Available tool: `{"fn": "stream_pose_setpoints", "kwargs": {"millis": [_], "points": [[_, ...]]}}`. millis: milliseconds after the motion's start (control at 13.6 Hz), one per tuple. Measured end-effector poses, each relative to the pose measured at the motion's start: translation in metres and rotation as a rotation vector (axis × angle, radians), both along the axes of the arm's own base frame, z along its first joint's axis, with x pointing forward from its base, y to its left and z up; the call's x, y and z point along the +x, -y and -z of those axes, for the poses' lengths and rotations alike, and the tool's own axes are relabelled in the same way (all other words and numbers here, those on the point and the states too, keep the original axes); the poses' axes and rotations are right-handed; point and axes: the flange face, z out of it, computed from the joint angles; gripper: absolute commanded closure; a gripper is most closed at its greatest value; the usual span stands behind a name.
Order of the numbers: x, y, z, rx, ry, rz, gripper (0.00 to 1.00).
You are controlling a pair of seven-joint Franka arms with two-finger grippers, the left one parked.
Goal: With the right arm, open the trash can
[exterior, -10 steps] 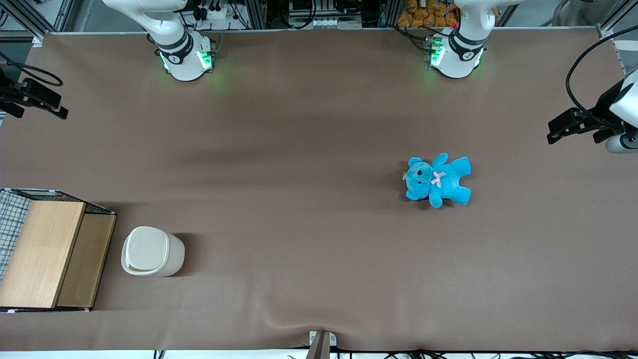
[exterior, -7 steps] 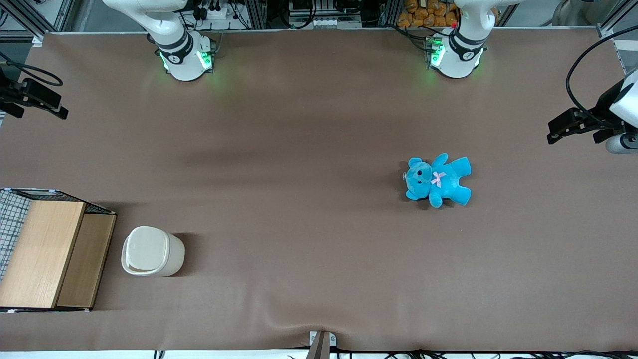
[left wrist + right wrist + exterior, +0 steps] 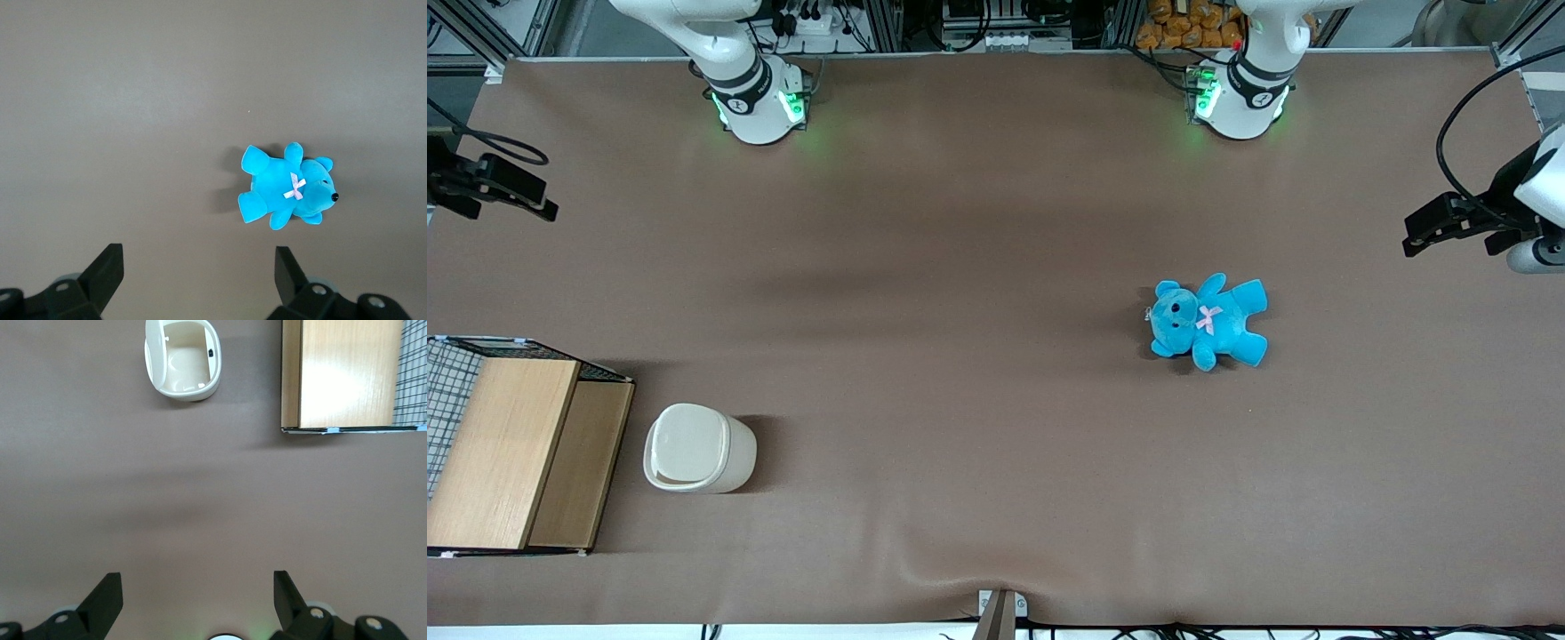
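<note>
Cream plastic bin (image 3: 698, 448): toward the working arm's end of the table, just beside the box, nearer the front camera than the arm bases; open in the wrist view.
Bin contents: cannot tell; wrist view (image 3: 183, 359) looks like a hollow shape with a small dark mark on one wall.
Box (image 3: 511, 449): wooden top, wire mesh on one side; cut off at the frame edge; inside hidden.
Gripper (image 3: 503, 188): high above the table edge, well apart from bin, fingers (image 3: 107, 597) spread wide, holding nothing.
Change: gripper shifted slightly toward the front camera; bin, box, teddy unmoved.
Teddy (image 3: 1208, 322): blue, lying toward the parked arm's end.
</note>
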Motion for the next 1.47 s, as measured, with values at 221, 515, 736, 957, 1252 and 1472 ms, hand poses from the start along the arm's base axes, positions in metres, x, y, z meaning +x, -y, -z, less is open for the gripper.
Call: {"fn": "stream_pose_setpoints", "kwargs": {"millis": [221,515,736,957,1252,1472], "points": [[0.006,-0.007,0.009,0.014,-0.013,-0.01,0.0],[0.024,-0.03,0.026,0.013,-0.01,-0.05,0.09],[0.048,-0.038,0.045,0.012,-0.005,-0.061,0.46],[0.067,-0.045,0.068,0.013,0.004,-0.069,0.71],[0.083,-0.052,0.091,0.044,0.003,-0.068,1.0],[0.094,-0.057,0.117,0.046,-0.022,-0.072,1.0]]}}
